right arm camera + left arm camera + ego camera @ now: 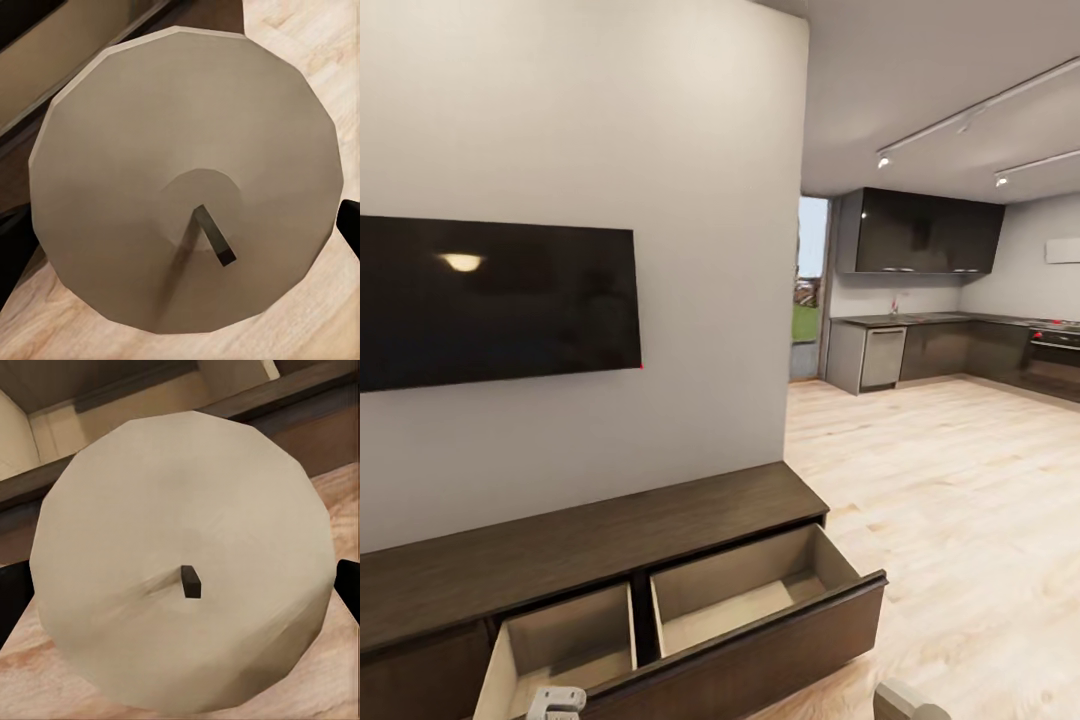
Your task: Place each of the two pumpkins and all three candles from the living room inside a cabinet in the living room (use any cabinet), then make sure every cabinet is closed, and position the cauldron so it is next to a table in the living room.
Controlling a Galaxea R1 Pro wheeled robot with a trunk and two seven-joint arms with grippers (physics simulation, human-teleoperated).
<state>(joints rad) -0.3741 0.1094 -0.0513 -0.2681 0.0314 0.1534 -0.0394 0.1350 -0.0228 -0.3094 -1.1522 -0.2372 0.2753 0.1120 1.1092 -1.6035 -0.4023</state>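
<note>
A squat white candle [180, 510] with a short dark wick sits between the dark fingers [9, 600] of my left gripper [180, 596], which is shut on it. A second candle [187, 135] is held the same way in my right gripper [180, 240]. The long dark-brown cabinet [590, 545] runs along the wall under the TV. Two of its drawers stand pulled out with bare beige interiors [760, 590]. Part of the left arm [555, 703] shows just in front of the left drawer [560, 640]. The pumpkins, cauldron and table are out of view.
A black wall-mounted TV [495, 300] hangs above the cabinet. The wall ends at a corner [795, 300]. To its right, light wood floor [950, 480] leads to a kitchen with dark cupboards [920, 235] and counters [920, 345]. The open right drawer front [780, 640] juts into the floor space.
</note>
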